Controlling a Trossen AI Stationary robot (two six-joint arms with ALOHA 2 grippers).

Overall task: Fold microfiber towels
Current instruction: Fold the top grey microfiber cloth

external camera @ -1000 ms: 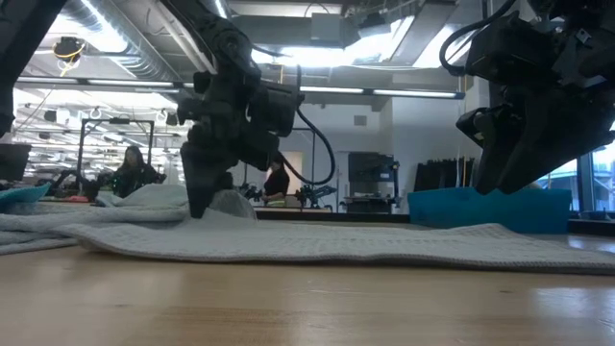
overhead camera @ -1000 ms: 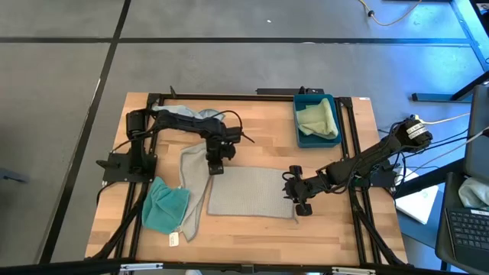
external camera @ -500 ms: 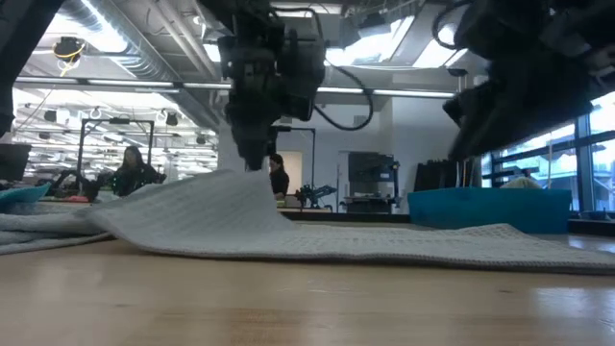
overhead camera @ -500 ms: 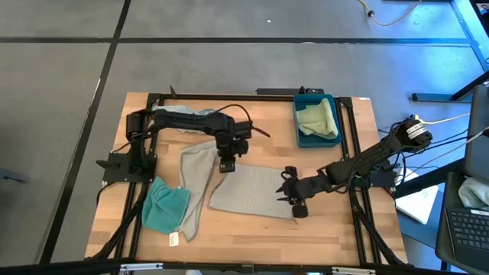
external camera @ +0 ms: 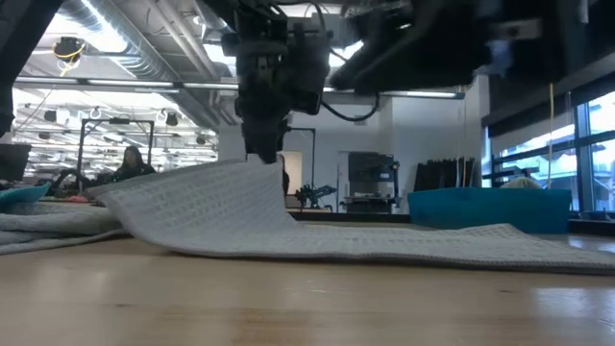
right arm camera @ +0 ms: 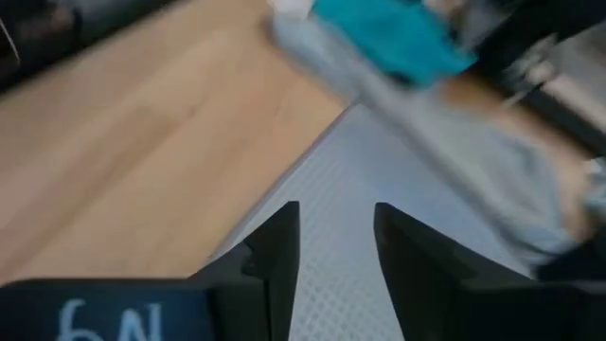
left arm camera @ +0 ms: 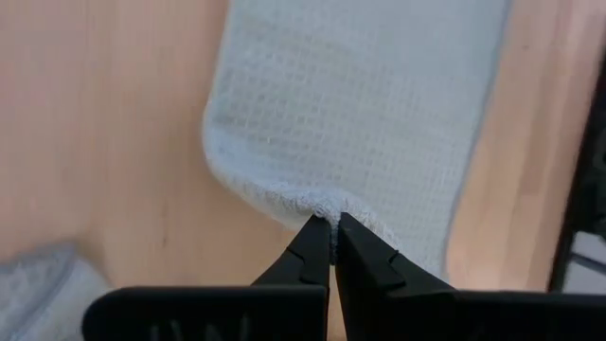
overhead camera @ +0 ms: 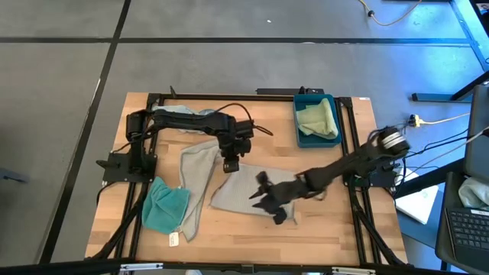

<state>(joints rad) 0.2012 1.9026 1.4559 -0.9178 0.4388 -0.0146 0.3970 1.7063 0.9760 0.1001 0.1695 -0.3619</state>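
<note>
Grey towel (overhead camera: 248,191) lies mid-table, its far-left corner lifted. Left gripper (left arm camera: 332,230) pinches that corner, fingers pressed together; right gripper (overhead camera: 267,205) hovers over the towel, fingers spread, holding nothing. Best carry the corner low across, edges aligned, 1 smooth fold.
</note>
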